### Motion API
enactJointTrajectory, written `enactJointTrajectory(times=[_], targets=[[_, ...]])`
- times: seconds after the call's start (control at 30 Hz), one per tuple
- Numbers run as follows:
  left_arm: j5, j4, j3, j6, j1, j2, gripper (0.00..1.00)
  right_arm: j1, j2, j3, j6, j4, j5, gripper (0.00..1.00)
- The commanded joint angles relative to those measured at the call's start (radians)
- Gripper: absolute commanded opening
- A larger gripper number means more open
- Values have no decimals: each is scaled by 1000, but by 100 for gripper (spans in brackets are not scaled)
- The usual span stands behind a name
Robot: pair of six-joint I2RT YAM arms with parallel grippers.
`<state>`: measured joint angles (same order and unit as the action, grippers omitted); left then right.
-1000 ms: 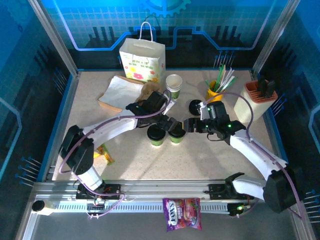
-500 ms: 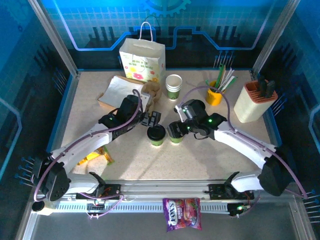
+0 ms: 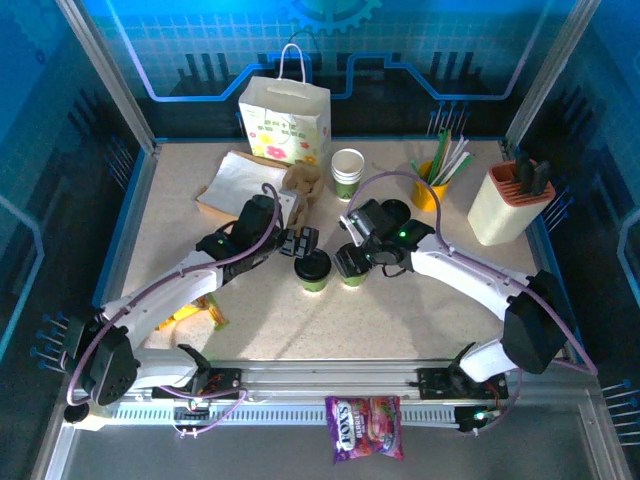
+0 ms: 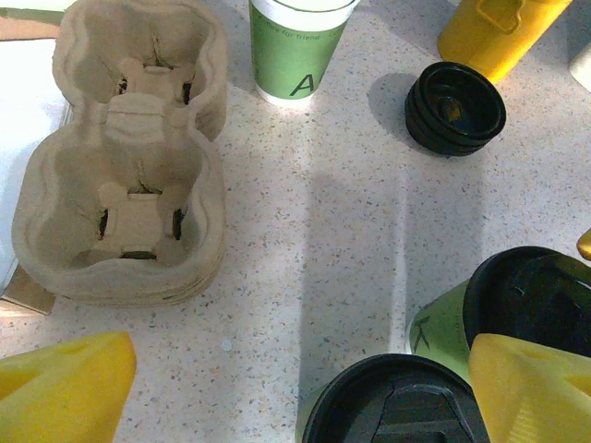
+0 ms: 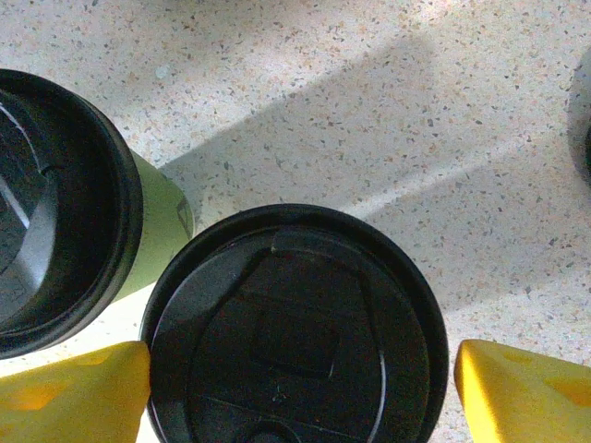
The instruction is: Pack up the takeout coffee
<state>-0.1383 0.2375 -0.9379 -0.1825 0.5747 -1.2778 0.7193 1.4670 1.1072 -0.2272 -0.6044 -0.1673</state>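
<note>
Two takeout coffee cups stand side by side mid-table, the left cup [image 3: 313, 270] and the right cup [image 3: 353, 274], both green below with black lids. My right gripper [image 3: 349, 260] hangs over the right cup's lid [image 5: 295, 332], open, its yellow fingers [image 5: 522, 388] straddling the lid; the left finger is at the rim and a gap shows on the right. The other cup [image 5: 55, 212] stands beside it. My left gripper [image 3: 298, 243] is open just behind the left cup, holding nothing. Both lidded cups [image 4: 397, 406] [image 4: 531, 305] lie at the bottom of its wrist view.
A cardboard cup carrier [image 4: 120, 157] [image 3: 303, 183] lies behind the cups. Near it are stacked open paper cups [image 3: 347, 172], spare black lids [image 4: 454, 106], a yellow cup of straws [image 3: 430, 188], a flower-printed bag [image 3: 285, 122], a beige holder [image 3: 510, 200] and a candy bag [image 3: 365, 440].
My right gripper has swung left and come down over the right cup. My left gripper has drawn back to the left, away from the cups.
</note>
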Motion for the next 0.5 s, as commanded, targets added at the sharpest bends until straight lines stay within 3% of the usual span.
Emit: enactJointTrajectory(times=[0.0, 0.33, 0.47], targets=[[-5, -21, 21, -6, -8, 31, 93, 20, 19, 33, 5, -26, -12, 83], [5, -24, 31, -11, -8, 43, 93, 16, 8, 19, 2, -55, -56, 75], [31, -22, 36, -12, -6, 59, 91, -28, -31, -3, 3, -86, -89, 74]])
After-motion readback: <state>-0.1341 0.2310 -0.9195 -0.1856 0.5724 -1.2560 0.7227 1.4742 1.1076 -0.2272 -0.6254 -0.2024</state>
